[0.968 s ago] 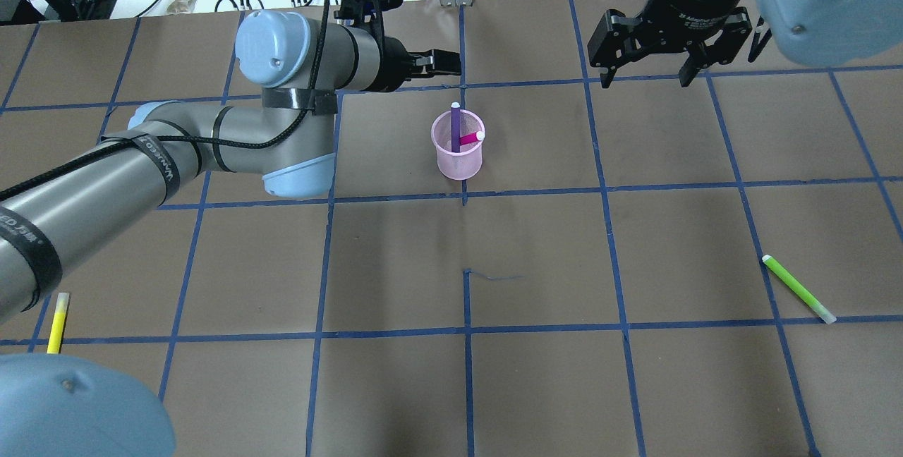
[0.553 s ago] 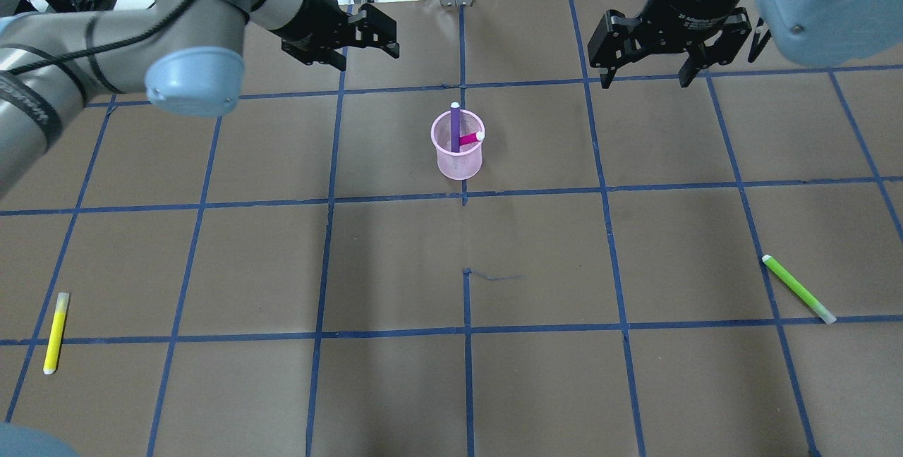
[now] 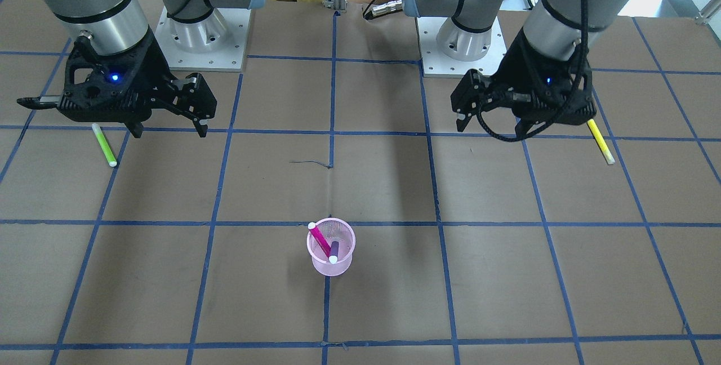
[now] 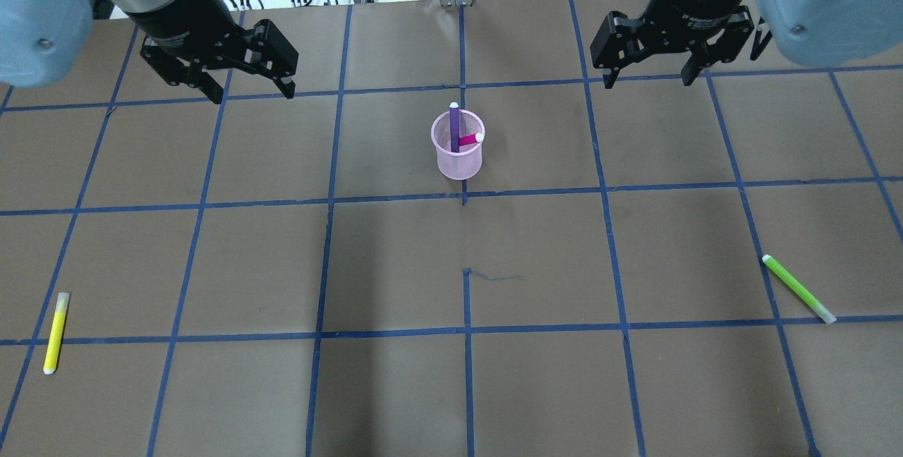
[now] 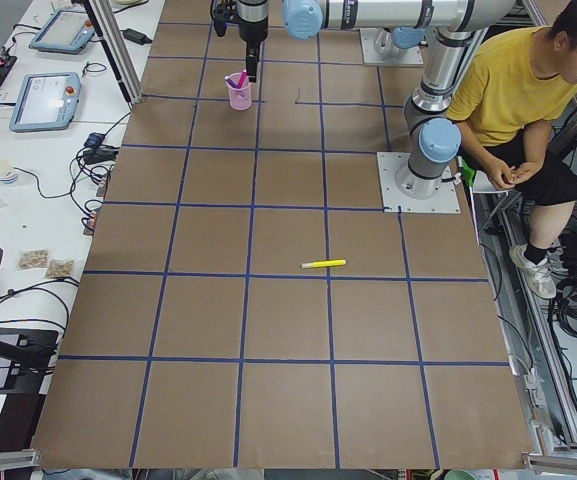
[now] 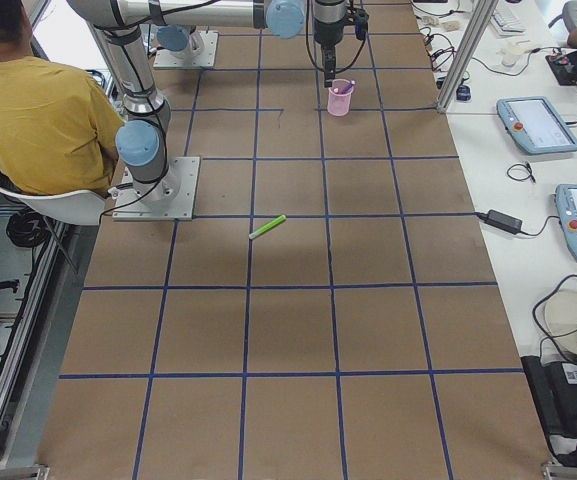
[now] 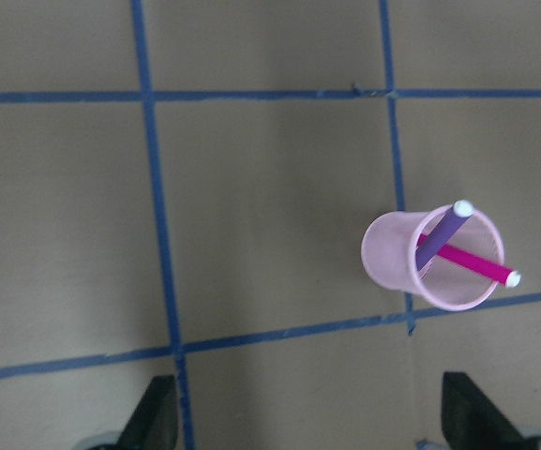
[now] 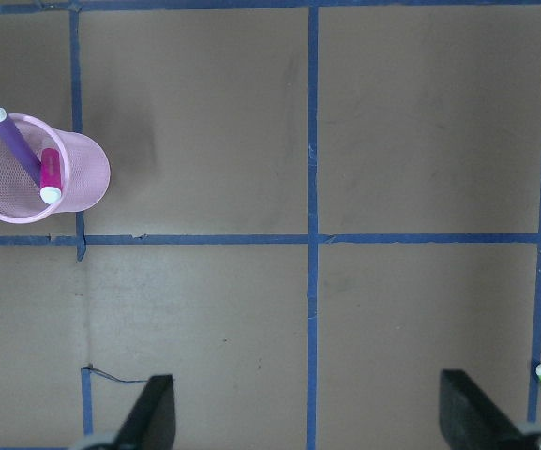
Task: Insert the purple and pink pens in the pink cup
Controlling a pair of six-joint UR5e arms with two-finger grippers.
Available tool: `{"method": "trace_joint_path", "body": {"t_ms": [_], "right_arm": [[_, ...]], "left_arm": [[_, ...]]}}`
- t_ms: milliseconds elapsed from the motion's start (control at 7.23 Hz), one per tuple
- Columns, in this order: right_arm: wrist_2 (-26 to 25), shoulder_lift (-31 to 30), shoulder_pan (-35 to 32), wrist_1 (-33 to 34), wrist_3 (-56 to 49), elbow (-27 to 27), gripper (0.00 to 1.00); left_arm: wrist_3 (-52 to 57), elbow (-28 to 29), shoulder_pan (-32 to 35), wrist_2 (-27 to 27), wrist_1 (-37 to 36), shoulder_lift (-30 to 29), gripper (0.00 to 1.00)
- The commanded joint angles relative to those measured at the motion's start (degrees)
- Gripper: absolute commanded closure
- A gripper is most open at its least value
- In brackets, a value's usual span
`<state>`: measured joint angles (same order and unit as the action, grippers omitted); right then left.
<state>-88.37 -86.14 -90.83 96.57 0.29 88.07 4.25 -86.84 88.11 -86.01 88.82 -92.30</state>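
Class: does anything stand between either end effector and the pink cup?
Nothing visible does. Only bare table separates the left end effector and right end effector from the pink cup, which holds the purple pen and pink pen. The yellow pen and green pen lie far off.

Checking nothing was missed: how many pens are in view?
4: purple pen and pink pen in the cup, yellow pen and green pen lying on the table.
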Motion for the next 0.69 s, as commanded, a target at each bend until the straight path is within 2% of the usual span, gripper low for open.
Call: {"method": "trace_joint_path", "body": {"t_ms": [0, 553], "right_arm": [[0.22, 0.00, 0.21, 0.38, -0.12, 0.00, 0.00], [-0.04, 0.09, 0.21, 0.38, -1.52, 0.08, 0.00]], "left_arm": [[-0.73, 0.09, 0.57, -2.50, 3.01, 2.21, 0.00], [-0.73, 0.44, 0.57, -1.71, 2.68, 0.72, 0.00]]}}
